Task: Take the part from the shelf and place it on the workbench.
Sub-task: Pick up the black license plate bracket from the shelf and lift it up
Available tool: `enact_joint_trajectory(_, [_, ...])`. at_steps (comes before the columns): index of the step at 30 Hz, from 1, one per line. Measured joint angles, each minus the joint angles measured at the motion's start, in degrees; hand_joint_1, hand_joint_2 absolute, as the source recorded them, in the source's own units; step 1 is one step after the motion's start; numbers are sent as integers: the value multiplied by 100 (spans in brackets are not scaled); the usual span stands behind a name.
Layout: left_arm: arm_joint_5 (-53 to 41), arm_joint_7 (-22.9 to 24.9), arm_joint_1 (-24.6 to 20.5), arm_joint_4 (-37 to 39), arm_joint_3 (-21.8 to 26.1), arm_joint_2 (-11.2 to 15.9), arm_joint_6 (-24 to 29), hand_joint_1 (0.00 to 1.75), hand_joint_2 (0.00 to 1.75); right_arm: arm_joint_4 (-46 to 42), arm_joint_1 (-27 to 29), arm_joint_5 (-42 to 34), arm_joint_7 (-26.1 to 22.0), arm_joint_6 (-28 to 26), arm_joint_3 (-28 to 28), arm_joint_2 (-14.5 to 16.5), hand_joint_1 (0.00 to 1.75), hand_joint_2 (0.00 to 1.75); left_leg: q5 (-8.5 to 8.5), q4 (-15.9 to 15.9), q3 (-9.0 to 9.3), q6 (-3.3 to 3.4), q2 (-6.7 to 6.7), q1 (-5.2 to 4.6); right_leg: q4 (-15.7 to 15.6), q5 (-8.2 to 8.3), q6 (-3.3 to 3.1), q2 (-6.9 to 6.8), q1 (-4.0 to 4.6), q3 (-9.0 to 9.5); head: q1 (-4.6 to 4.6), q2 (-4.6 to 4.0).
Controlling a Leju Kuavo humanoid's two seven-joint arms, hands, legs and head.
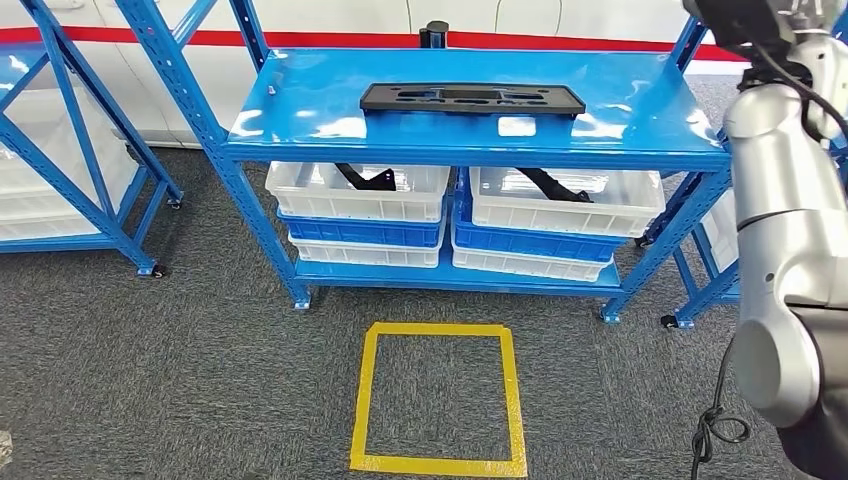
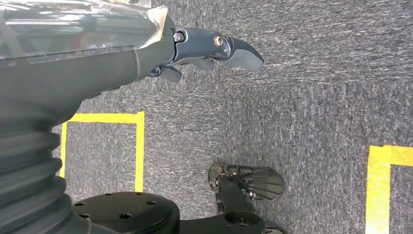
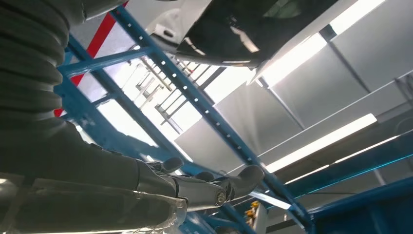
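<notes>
Black part [image 1: 472,98] lies flat on the glossy blue shelf [image 1: 300,110] (grey carpet below).

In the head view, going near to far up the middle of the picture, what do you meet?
Yellow tape square on the carpet → stacked white and blue bins on the lower shelf → blue top shelf → black part lying flat on it → white wall with a red stripe.

part [image 1: 472,98]: matt blk plastic | shelf [image 1: 300,95]: glossy blue metal | floor [image 1: 200,380]: rough grey carpet
</notes>
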Motion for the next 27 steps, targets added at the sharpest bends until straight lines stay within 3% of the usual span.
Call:
enact_joint_trajectory(1, [2, -6, -15, 0, 0, -3, 12, 0, 131, 1, -2, 10, 3, 20, 60, 125, 0, 175, 0, 0, 4, 0, 6, 0, 0, 0, 0, 5, 0, 0, -1, 0])
enact_joint_trajectory(4, [4, -18, -56, 0, 0, -19, 58, 0, 131, -50, 79, -25, 10, 43, 212, 435, 0, 175, 1, 0, 8, 0, -2, 3, -1, 0, 0, 0, 2, 2, -2, 0])
enact_joint_trajectory(5, [1, -13, -61, 0, 0, -24, 69, 0, 175, -97, 139, -76, 5, 45, 249, 509, 0, 175, 2, 1, 8, 0, -9, 4, -1, 0, 0, -5, 3, 2, -2, 0])
enact_joint_trajectory(9, [12, -45, -61, 0, 0, -34, 89, 0, 0, -306, 445, -436, -133, 49, 295, 625, 0, 175, 4, 1, 5, -1, -17, 3, -1, 0, 0, -13, 4, 3, 1, 0])
enact_joint_trajectory(15, [-14, -38, -60, 0, -2, -32, 72, 0, 0, -530, 899, -880, -472, 26, 224, 506, 0, 175, 2, 3, -1, 1, -17, 1, -12, 0, 0, -12, 2, 5, 1, 0])
enact_joint_trajectory(22, [-85, 42, -55, 0, -10, -32, 61, 0, 0, -681, 1177, -974, -543, -22, 176, 464, 0, 175, -2, 6, -4, 3, -16, 1, -16, 1, 2, -12, 0, 4, 0, 0])
enact_joint_trajectory(27, [-144, 109, -51, 0, -22, -17, 55, 0, 0, -802, 1304, -968, -506, -57, 165, 466, 0, 175, -36, 62, -36, 53, -19, 1, -37, 17, 30, -11, -41, 1, -4, 0])
